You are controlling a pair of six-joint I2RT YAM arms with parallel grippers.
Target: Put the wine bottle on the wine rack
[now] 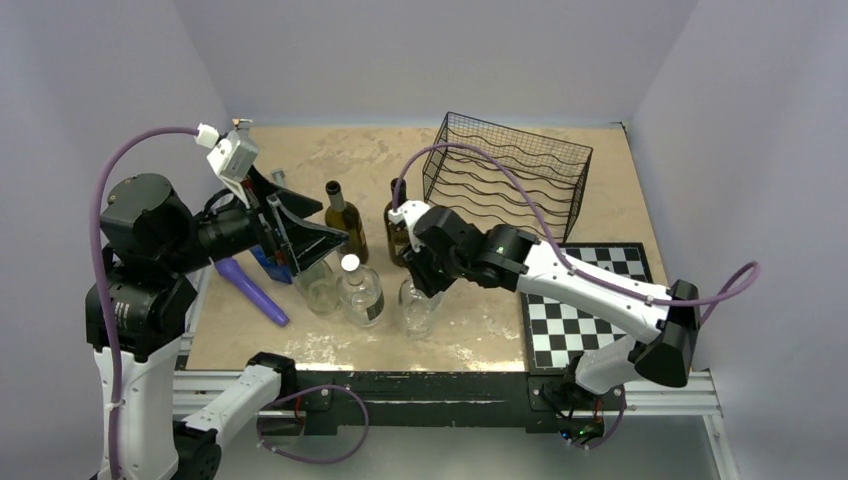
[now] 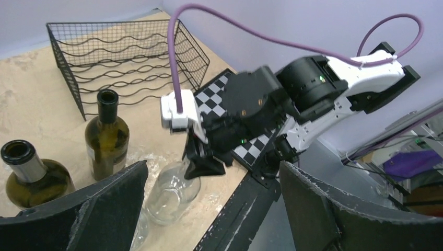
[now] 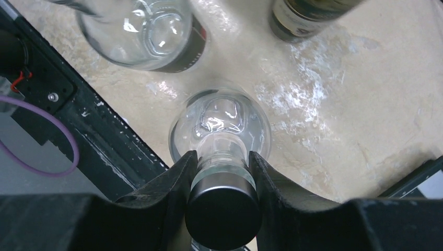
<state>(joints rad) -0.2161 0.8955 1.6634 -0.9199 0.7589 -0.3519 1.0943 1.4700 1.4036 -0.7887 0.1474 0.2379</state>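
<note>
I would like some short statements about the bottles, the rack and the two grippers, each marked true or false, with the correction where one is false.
1. The right gripper grips a clear bottle by its neck. True.
2. The wine rack already holds a bottle. False: the wine rack holds none; the bottles stand on the table.
3. The left gripper is open and holds nothing. True.
4. The chessboard lies beside the left arm. False: the chessboard lies at the near right corner, under the right arm.
5. The clear bottle lies on its side. False: it stands upright.
</note>
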